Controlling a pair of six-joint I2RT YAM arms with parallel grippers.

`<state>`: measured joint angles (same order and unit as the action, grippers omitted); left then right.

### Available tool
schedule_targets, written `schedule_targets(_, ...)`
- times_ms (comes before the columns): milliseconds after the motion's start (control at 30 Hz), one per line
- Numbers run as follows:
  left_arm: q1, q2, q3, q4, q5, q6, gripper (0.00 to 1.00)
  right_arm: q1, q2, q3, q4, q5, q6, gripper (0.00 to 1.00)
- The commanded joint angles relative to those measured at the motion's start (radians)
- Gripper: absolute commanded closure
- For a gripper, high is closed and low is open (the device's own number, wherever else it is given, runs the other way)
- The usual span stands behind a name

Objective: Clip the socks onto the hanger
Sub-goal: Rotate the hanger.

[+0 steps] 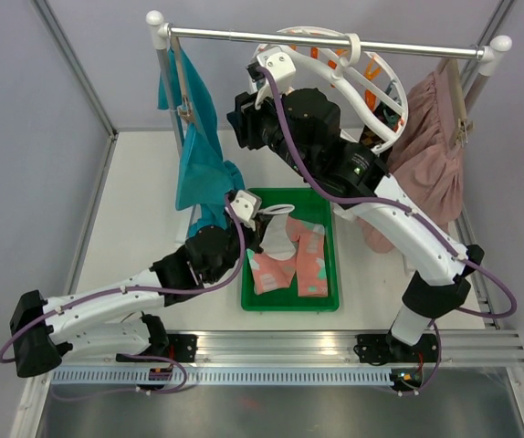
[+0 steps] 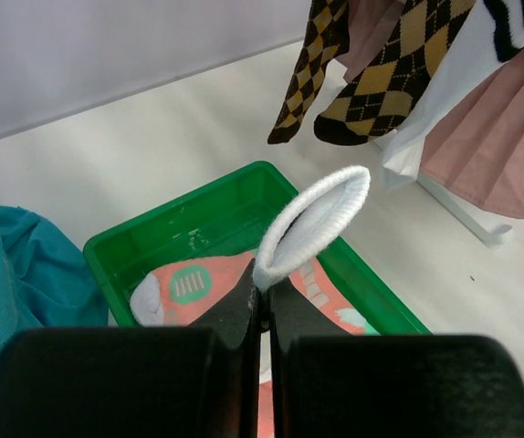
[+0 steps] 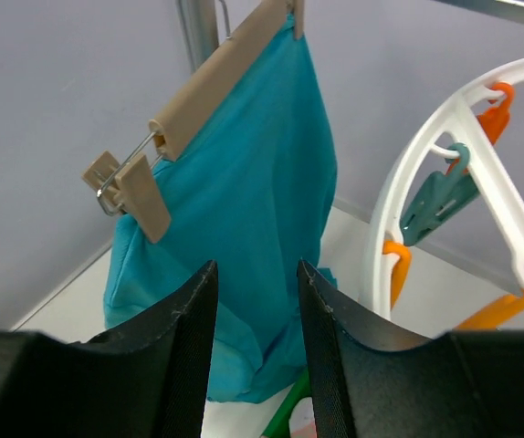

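Clamped on a sock (image 2: 321, 214) by its cuff, my left gripper (image 2: 264, 299) holds it over the tray (image 2: 198, 196) for clipping, while my right gripper (image 3: 256, 310) hangs half-open, empty, by the hanger (image 3: 445, 119).

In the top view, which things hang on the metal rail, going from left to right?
The teal garment, then the round white hanger, then the pink skirt.
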<state>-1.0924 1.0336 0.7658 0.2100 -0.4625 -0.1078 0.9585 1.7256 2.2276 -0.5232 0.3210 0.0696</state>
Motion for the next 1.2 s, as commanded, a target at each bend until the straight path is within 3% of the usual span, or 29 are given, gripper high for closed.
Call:
schedule_targets(0, 0.006, -0.026, 0.027, 0.000, -0.005, -0.015, 0.98, 0.009, -0.038, -0.005, 0.028, 0.095, -0.045, 0.54)
schedule_targets(533, 0.009, -0.024, 0.018, 0.008, 0.001, -0.026, 0.98, 0.016, -0.198, -0.184, -0.080, 0.286, -0.019, 0.53)
schedule_targets(1167, 0.009, -0.007, 0.029, 0.015, 0.015, -0.030, 0.98, 0.017, -0.409, -0.338, -0.199, 0.388, 0.035, 0.63)
